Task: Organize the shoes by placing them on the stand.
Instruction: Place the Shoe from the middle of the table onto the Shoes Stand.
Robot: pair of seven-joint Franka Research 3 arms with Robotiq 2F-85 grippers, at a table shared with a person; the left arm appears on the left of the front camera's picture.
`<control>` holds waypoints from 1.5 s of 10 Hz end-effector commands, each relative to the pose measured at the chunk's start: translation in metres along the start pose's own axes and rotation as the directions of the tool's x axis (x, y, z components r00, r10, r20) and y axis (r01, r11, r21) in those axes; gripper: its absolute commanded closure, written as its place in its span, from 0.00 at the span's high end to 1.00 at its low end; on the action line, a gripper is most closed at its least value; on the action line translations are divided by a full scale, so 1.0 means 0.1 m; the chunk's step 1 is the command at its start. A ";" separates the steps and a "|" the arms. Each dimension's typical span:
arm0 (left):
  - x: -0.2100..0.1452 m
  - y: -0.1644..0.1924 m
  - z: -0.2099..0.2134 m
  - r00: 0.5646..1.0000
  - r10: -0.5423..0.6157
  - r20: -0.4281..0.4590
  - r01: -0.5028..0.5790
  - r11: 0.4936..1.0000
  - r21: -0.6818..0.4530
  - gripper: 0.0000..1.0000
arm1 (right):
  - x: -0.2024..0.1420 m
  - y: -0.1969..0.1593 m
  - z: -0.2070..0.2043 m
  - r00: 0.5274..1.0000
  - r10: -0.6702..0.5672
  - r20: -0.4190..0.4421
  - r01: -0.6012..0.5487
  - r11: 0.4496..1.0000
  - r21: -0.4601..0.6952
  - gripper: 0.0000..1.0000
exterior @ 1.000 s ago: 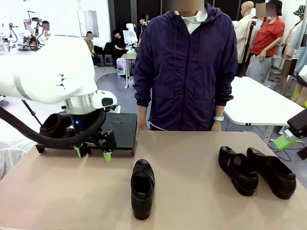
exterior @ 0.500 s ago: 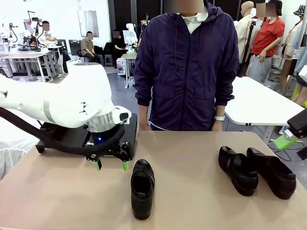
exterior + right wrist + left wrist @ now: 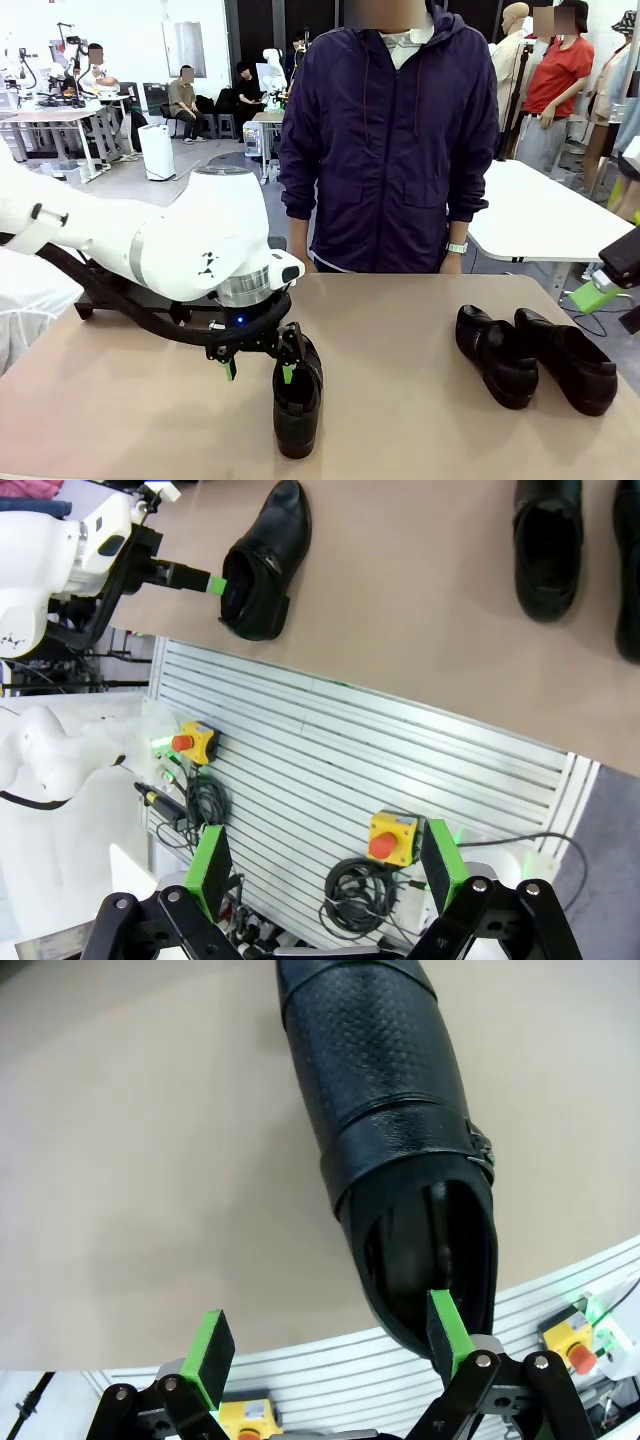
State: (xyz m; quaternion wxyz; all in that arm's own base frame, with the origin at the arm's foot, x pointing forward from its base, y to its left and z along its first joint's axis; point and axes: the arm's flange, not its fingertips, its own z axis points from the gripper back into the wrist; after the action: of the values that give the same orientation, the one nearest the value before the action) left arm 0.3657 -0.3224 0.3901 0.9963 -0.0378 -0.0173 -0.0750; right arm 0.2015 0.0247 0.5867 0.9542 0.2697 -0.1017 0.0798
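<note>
At the near middle of the tan tabletop (image 3: 150,420): a plain black low-cut leather dress shoe (image 3: 298,395), toe pointing toward the person in the dark purple jacket (image 3: 390,150), heel close to the table's near edge. Right over its heel end, the left arm's black two-finger gripper (image 3: 260,372), spread wide and holding nothing. In the left wrist view, one green pad (image 3: 445,1332) over the mouth of the shoe at the heel, the other green pad (image 3: 213,1345) outside it, so apparently straddling one side wall. Cannot tell whether touching leather yet. Well off to the right, a second black leather shoe (image 3: 497,355) and a third black leather shoe (image 3: 567,360), just beside each other. Beyond the table's right edge, the right gripper (image 3: 325,870), agape and empty.

Handling, by judgement: probably light to middling in weight, stiff at sole and heel, softer across the upper. Partly dimpled, dull-shined leather, so likely a little slick under the pads. Best taken by the side wall near the heel, one finger inside and one outside. Likely to hang toe-down once lifted.

At the far left, the low black stand (image 3: 92,296), mostly hidden behind the white left arm (image 3: 200,250). Open tabletop between it and the shoe, with bare surface on either side. Mind the near edge just behind the heel; some risk of nudging the shoe off it.
</note>
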 end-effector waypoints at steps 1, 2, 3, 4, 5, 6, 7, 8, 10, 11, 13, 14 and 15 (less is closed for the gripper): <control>0.01 -0.13 -0.06 1.000 0.029 -0.006 -0.029 0.999 0.021 1.00 | 0.02 0.01 0.05 1.000 0.007 -0.004 -0.007 1.000 0.018 1.00; 0.02 -0.17 -0.14 0.998 0.040 -0.040 -0.039 0.999 0.028 1.00 | 0.02 0.01 0.05 1.000 0.007 -0.004 -0.007 1.000 0.018 1.00; 0.01 -0.19 -0.21 0.997 0.046 -0.069 -0.043 0.998 0.042 1.00 | 0.02 0.01 0.05 1.000 0.007 -0.004 -0.007 1.000 0.018 1.00; 0.00 -0.20 -0.28 0.995 0.065 -0.076 -0.061 0.996 0.062 1.00 | 0.02 0.01 0.05 1.000 0.007 -0.004 -0.007 1.000 0.018 1.00; 0.02 -0.22 -0.38 0.994 0.092 -0.064 -0.086 0.992 0.094 1.00 | 0.02 0.01 0.05 1.000 0.007 -0.004 -0.007 1.000 0.018 1.00; 0.05 -0.23 -0.46 0.993 0.112 -0.034 -0.106 0.985 0.135 1.00 | 0.02 0.01 0.05 1.000 0.007 -0.004 -0.007 1.000 0.018 1.00; 0.06 -0.26 -0.49 0.993 0.112 -0.022 -0.107 0.982 0.157 1.00 | 0.02 0.01 0.05 1.000 0.007 -0.004 -0.007 1.000 0.018 1.00; 0.07 -0.27 -0.50 0.994 0.105 -0.028 -0.100 0.985 0.143 1.00 | 0.02 0.01 0.05 1.000 0.007 -0.004 -0.007 1.000 0.018 1.00; 0.10 -0.25 -0.52 0.994 0.111 -0.025 -0.106 0.985 0.140 0.42 | 0.02 0.01 0.05 1.000 0.007 -0.004 -0.007 1.000 0.018 1.00; 0.10 -0.24 -0.52 0.993 0.119 -0.019 -0.115 0.983 0.144 0.00 | 0.02 0.01 0.05 1.000 0.007 -0.004 -0.007 1.000 0.018 1.00; 0.11 -0.24 -0.54 0.991 0.132 -0.016 -0.128 0.982 0.140 0.00 | 0.02 0.01 0.05 1.000 0.007 -0.004 -0.007 1.000 0.018 1.00; 0.10 -0.23 -0.54 0.990 0.141 -0.006 -0.139 0.980 0.143 0.00 | 0.02 0.01 0.05 1.000 0.007 -0.004 -0.007 1.000 0.018 1.00; 0.12 -0.22 -0.54 0.988 0.153 -0.009 -0.150 0.980 0.129 0.00 | 0.02 0.01 0.05 1.000 0.007 -0.004 -0.007 1.000 0.018 1.00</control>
State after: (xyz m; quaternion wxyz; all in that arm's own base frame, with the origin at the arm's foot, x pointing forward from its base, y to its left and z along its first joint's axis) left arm 0.3727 -0.3476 0.3408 0.9997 0.0211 0.0025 -0.0149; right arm 0.2015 0.0247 0.5867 0.9542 0.2697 -0.1017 0.0799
